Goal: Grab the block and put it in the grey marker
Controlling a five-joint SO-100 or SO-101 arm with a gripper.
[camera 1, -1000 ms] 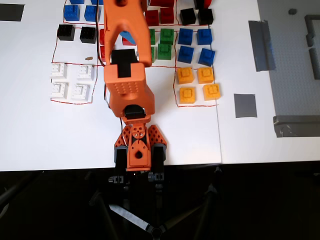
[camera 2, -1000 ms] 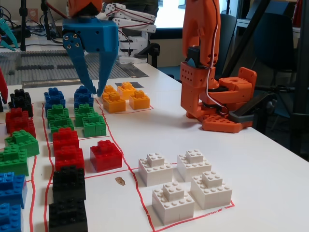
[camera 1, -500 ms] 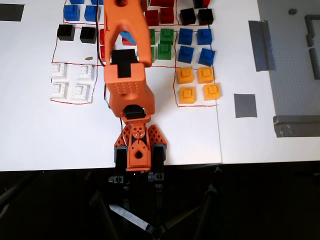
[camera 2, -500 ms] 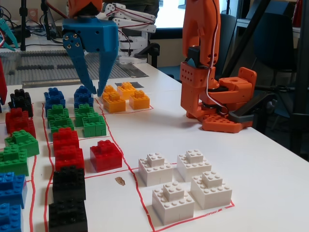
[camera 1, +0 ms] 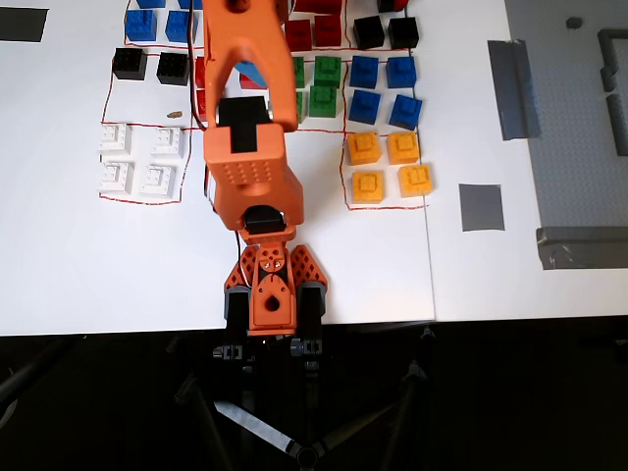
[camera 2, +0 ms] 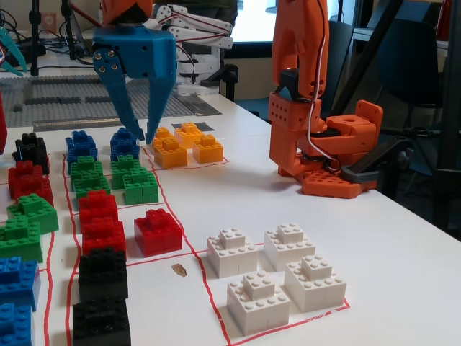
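Observation:
Two black blocks [camera 1: 129,64] [camera 1: 173,66] sit in a red-outlined cell at the upper left of the overhead view, and two more [camera 1: 369,31] lie at the top. In the fixed view black blocks [camera 2: 103,272] stand near the front left and another [camera 2: 29,148] far left. The grey marker [camera 1: 481,207] is a small tape square right of the yellow blocks, with nothing on it. My blue gripper [camera 2: 139,135] hangs closed and empty above the green and blue blocks. In the overhead view the orange arm [camera 1: 250,147] hides most of it.
Red-outlined cells hold white blocks [camera 1: 142,157], yellow blocks [camera 1: 388,165], blue blocks [camera 1: 383,88], green blocks [camera 1: 324,83] and red blocks [camera 2: 157,231]. A long grey tape strip [camera 1: 512,88] and a grey studded plate [camera 1: 579,118] lie at the right. The arm's base [camera 1: 270,289] stands at the front edge.

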